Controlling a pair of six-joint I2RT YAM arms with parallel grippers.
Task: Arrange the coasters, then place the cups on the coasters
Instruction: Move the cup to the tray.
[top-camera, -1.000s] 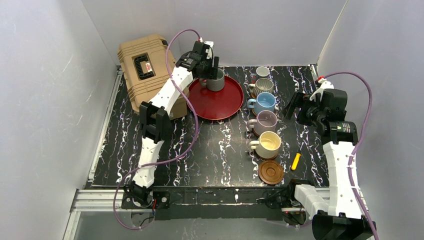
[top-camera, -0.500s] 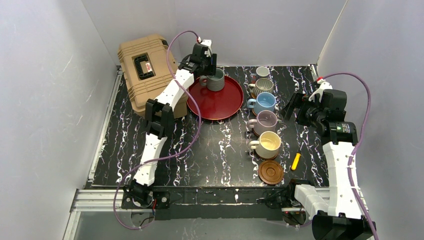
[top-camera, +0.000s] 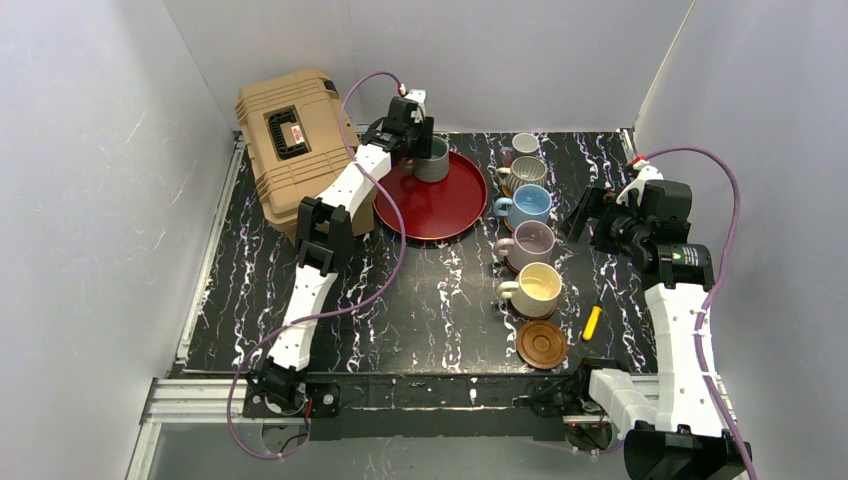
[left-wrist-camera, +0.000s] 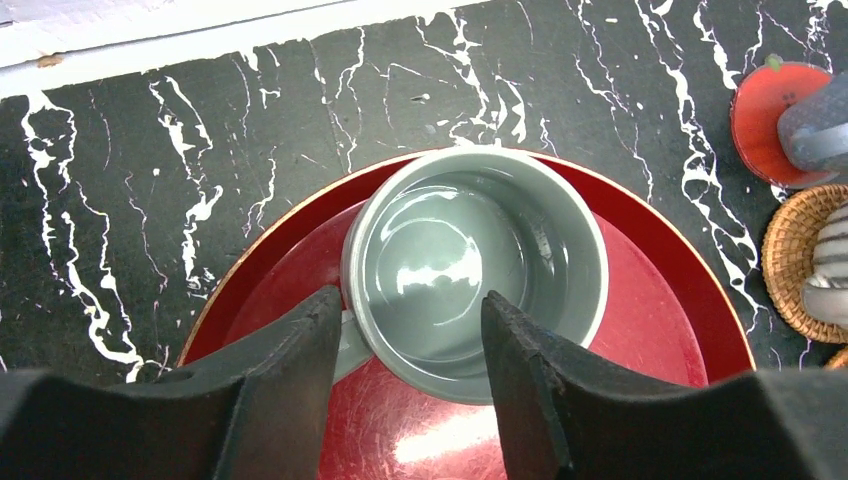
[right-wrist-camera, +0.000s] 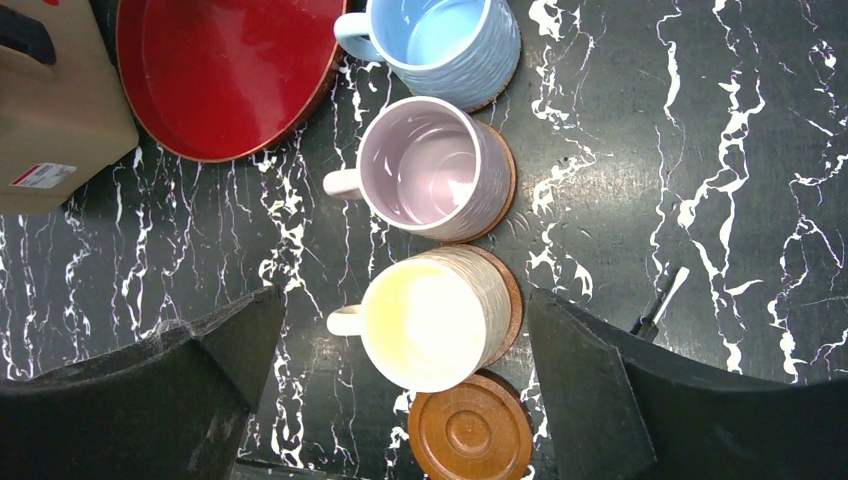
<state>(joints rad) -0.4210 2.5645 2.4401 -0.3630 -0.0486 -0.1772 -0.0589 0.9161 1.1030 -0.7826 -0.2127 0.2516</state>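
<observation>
The left fingers (left-wrist-camera: 290, 390) are hanging over the far part of the red tray (left-wrist-camera: 690, 300). They are standing about half open and straddling the handle-side wall of the grey-green mug (left-wrist-camera: 480, 260). One finger is sitting outside the rim, right by the handle, and the other is reaching over the mug's hollow. A gap is showing between that finger and the wall, so nothing is being gripped. The mug is standing upright on the tray close to its far rim, and the tray is lying on the counter (top-camera: 440, 300) just beside a tan case (top-camera: 290, 135). To the right of the tray, five mugs are standing in a line running from far to near. The white mug (top-camera: 525, 143) is resting on the pinkish-red coaster (left-wrist-camera: 765, 120). The ribbed grey mug (top-camera: 526, 172) is resting on an orange woven coaster (left-wrist-camera: 800, 260). After them come the light blue mug (right-wrist-camera: 440, 35), the lilac mug (right-wrist-camera: 420, 165) and the cream mug (right-wrist-camera: 430, 320), the last two each sitting on a dark brown coaster. A bare brown coaster (right-wrist-camera: 468, 432) is lying at the near end of the line, just beside the cream mug's coaster. The right fingers (right-wrist-camera: 600, 390) are hovering high above the counter to the right of the line, spread wide and holding nothing. A yellow-handled tool (top-camera: 591, 322) is lying on the counter to the right of the bare coaster.
</observation>
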